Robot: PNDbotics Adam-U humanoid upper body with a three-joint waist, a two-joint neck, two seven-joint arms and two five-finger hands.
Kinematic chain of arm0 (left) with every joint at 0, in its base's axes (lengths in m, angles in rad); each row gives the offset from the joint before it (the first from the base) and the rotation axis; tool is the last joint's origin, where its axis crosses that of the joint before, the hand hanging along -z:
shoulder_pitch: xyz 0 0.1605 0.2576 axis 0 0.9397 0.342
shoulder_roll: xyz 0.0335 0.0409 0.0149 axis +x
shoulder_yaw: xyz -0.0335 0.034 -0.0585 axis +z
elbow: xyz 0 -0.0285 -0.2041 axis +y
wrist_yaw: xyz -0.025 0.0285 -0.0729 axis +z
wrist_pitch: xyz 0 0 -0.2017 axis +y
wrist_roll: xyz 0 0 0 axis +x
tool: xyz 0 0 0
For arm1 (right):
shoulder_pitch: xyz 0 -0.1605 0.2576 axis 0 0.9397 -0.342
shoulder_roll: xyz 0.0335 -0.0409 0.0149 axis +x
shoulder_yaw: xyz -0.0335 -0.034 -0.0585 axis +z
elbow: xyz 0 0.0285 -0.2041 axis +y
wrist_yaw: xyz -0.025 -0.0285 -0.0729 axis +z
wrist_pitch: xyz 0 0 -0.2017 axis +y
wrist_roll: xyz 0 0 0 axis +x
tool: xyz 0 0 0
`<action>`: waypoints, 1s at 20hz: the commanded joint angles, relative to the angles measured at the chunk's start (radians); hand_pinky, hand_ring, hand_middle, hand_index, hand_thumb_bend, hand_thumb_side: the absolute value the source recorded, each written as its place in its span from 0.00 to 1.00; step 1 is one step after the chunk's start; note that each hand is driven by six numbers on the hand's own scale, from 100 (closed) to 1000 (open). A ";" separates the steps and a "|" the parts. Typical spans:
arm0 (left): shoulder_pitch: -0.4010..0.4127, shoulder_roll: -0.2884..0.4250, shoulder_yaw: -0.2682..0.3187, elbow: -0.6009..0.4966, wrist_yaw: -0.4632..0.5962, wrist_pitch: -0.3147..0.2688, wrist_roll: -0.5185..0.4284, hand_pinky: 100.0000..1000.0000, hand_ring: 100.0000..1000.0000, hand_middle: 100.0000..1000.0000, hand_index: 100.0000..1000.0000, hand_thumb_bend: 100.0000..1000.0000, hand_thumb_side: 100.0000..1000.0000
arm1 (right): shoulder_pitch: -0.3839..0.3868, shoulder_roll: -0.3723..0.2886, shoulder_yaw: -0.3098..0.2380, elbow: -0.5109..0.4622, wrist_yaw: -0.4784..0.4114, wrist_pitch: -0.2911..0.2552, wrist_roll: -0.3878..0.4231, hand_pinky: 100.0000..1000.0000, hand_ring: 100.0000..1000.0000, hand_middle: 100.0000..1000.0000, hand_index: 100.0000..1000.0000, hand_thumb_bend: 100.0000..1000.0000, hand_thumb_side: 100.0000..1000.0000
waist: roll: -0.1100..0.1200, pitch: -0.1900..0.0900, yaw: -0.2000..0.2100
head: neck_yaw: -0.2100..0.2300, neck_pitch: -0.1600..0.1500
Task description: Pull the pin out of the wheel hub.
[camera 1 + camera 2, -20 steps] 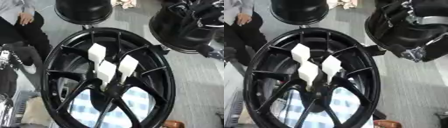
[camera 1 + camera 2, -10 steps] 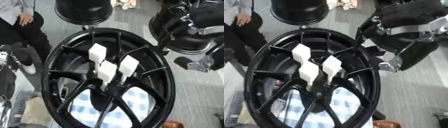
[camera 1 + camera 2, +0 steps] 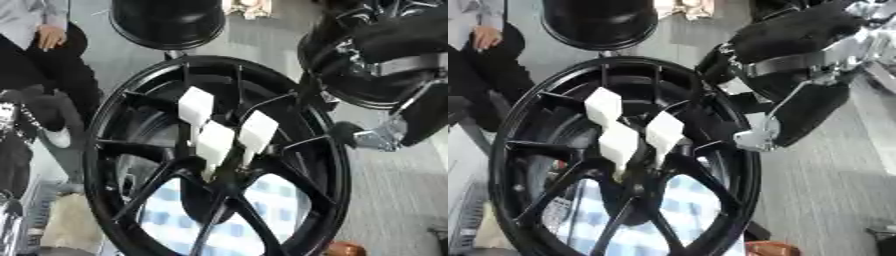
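Three white block-shaped pins stand close together in the middle of the big glossy black spoked wheel hub (image 3: 131, 150), which fills most of my view and lies over a blue-and-white checked cloth (image 3: 262, 200) that shows through the gaps between its lower spokes. The upper pin (image 3: 195, 106) sits nearest the hub's far rim, the lower left pin (image 3: 214, 143) stands just below it toward the hub's centre, and the right pin (image 3: 258, 131) leans beside that one; all three have thin stems running down to the point where the spokes meet. My right hand (image 3: 785, 117) comes in from the upper right and hangs at the hub's right rim, its dark bulk overlapping the rim edge, with a silver bracket (image 3: 756, 135) at its lower end just beside the rim. It is apart from the pins, level with the right pin but on the outer side of the spokes. I cannot tell whether my fingers are spread or curled, since the hand reads only as a black mass with silver fittings. Beyond the hub's far rim stands a round black drum-like object (image 3: 166, 20). My left hand shows at the far left edge of the left eye view.
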 commanded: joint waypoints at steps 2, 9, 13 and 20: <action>-0.008 0.017 -0.006 -0.010 0.003 -0.001 -0.006 0.89 0.77 0.62 0.78 0.00 0.79 | -0.043 0.011 0.004 0.013 0.019 -0.007 -0.014 0.89 0.84 0.75 0.81 0.00 0.52 | 0.008 -0.013 0.001 | -0.005 0.008; -0.011 0.015 -0.010 -0.008 0.005 -0.001 -0.010 0.89 0.77 0.62 0.78 0.00 0.79 | -0.086 0.069 0.026 0.072 0.051 -0.031 -0.025 0.89 0.85 0.76 0.82 0.00 0.47 | 0.008 -0.012 0.008 | -0.010 0.009; -0.015 0.013 -0.012 -0.009 0.006 0.000 -0.012 0.89 0.77 0.62 0.78 0.00 0.79 | -0.093 0.101 0.040 0.123 0.051 -0.053 -0.020 0.90 0.85 0.76 0.83 0.00 0.47 | 0.009 -0.008 0.016 | -0.013 0.009; -0.028 0.009 -0.016 -0.010 0.006 0.002 -0.016 0.89 0.77 0.62 0.78 0.00 0.79 | -0.087 0.132 0.054 0.187 0.044 -0.107 -0.002 0.91 0.86 0.77 0.84 0.01 0.33 | 0.007 0.006 0.031 | -0.014 0.005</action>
